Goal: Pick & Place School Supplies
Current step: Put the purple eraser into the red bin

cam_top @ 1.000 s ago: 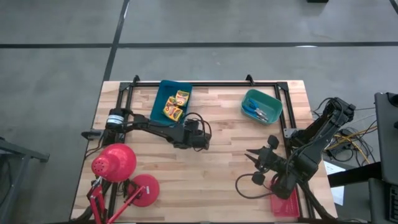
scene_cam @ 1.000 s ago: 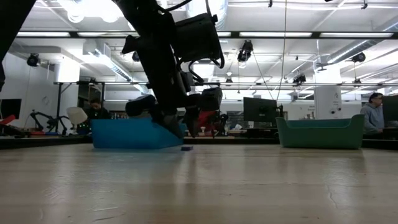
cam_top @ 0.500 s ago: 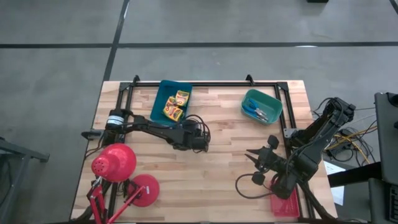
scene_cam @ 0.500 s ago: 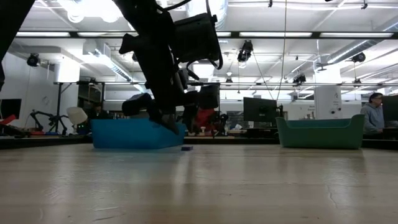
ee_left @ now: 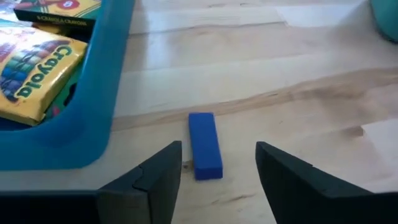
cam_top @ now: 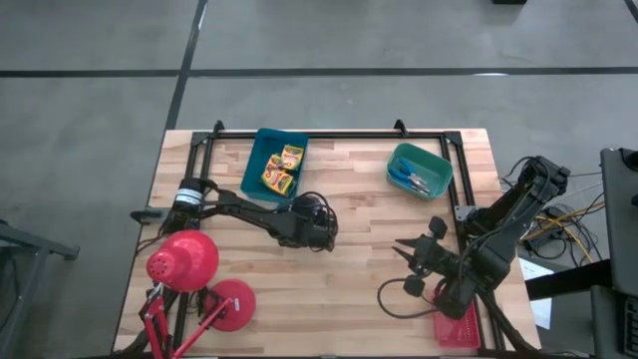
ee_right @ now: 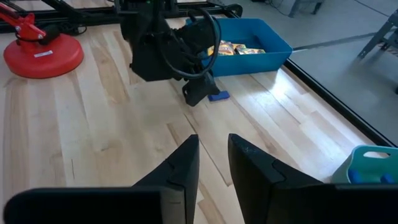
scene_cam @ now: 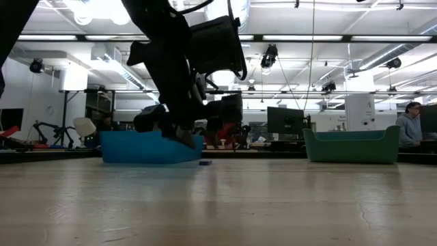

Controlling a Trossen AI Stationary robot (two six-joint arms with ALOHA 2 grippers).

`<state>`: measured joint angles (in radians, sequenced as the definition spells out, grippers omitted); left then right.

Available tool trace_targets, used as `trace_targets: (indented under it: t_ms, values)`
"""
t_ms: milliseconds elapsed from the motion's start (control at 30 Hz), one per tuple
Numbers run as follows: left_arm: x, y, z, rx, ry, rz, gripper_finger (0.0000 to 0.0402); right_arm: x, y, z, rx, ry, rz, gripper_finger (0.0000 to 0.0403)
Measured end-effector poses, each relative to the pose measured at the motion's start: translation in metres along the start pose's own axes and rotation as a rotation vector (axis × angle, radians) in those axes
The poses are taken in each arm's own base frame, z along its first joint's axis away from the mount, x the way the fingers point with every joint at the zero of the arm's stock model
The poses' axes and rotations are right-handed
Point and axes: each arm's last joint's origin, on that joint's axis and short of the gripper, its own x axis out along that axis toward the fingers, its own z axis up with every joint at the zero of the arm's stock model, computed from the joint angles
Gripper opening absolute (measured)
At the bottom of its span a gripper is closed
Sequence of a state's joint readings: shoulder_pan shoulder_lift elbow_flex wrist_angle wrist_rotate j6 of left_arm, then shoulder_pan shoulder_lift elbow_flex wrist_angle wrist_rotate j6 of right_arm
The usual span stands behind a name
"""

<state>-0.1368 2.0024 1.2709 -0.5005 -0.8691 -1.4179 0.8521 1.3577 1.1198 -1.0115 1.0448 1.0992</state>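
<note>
Left pincer (ee_left: pixel 217 177) hangs low over the table (cam_top: pixel 359 269), fingers spread, nothing between them. Just ahead of the fingertips lies a small blue block (ee_left: pixel 205 145), flat on the wood, long axis running away from the pincer. It sits just beside the blue tray (ee_left: pixel 93 118), not touching its wall as far as the left wrist view shows.

Block looks rigid, light, smooth-sided; probably an eraser or similar, cannot tell. Judged easy to pinch across its narrow width, near the middle, so it does not pivot. It lies low, so the fingertips would need to come almost to the wood. Being light, it may skid if one finger touches first.

Crayon boxes (cam_top: pixel 281 167) already lie in the blue tray, yellow with green and red print. Scissors (cam_top: pixel 411 179) with blue handles lie in the teal tray (cam_top: pixel 436 163), well apart toward the right arm's side.

Obstacles: the blue tray's wall is close on one side of the block; the finger on that side has little room. Red lamp (cam_top: pixel 184 261) stands near the left arm's base, clear of the work.

Right pincer (ee_right: pixel 211 162) waits near the table's right edge, fingers slightly parted, empty. Red tray (cam_top: pixel 457 327) lies beside it at the table's corner.
</note>
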Motion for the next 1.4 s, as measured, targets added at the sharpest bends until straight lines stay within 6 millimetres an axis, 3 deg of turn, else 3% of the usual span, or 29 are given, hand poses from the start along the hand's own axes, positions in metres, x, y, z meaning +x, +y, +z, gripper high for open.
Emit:
trace_targets:
  t_ms: [433, 833, 1400]
  values:
    - [0.010, -0.001, -0.008, 0.017, -0.015, 0.007, 0.0206, 0.000, 0.000, 0.000, 0.001, 0.000, 0.000, 0.0068]
    - [0.030, -0.001, -0.011, 0.067, 0.049, 0.013, 0.0190, 0.000, 0.000, 0.000, 0.005, -0.002, 0.003, 0.0084]
    - [0.033, 0.000, -0.009, 0.065, 0.083, 0.013, 0.0117, 0.000, 0.001, 0.000, 0.007, -0.002, 0.003, 0.0070]
